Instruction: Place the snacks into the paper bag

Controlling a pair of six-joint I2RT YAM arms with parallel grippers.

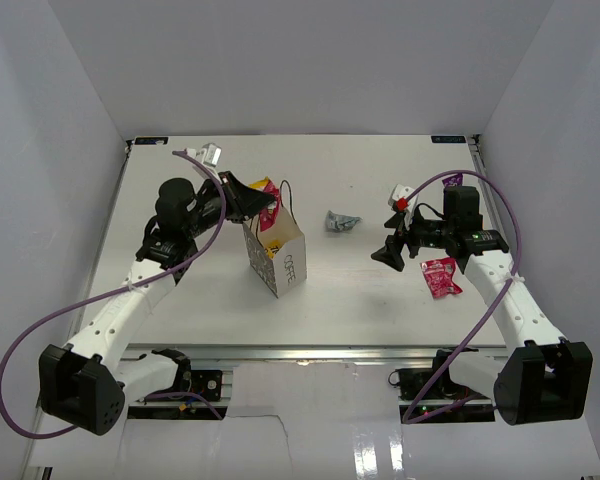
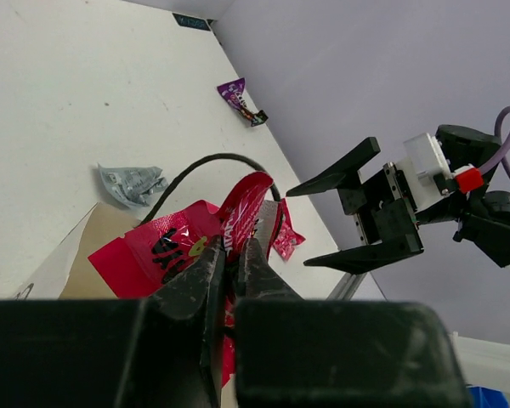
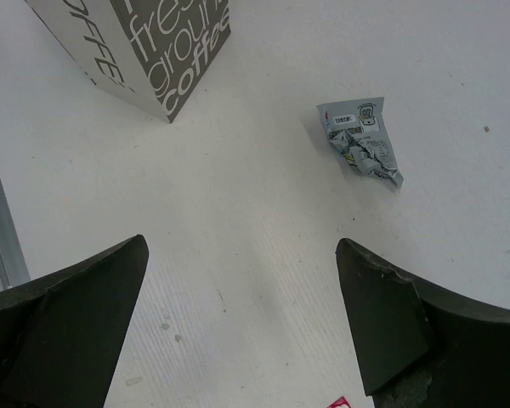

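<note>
Paper bag [image 1: 280,262]: upright on the counter [image 1: 350,290], mouth up, "COFFEE" side facing near-right.
Left hand [image 2: 234,251]: clamped on a red-pink pouch [image 2: 166,246], held over the bag's mouth.
Right hand [image 3: 240,246]: fingers apart, holding nothing, above the counter.
Silver-grey foil packet [image 3: 364,143]: flat between bag and right hand, long axis roughly left-right.
Second red-pink pouch [image 1: 441,277]: flat beside the right arm, long axis roughly near-far.

Our left black two-finger gripper [image 2: 231,255] reaches forward on a bent arm, tips pinched onto a red-pink foil pouch [image 2: 166,246]. Our right black two-finger gripper [image 3: 240,246] hangs spread wide (angled downward).
</note>
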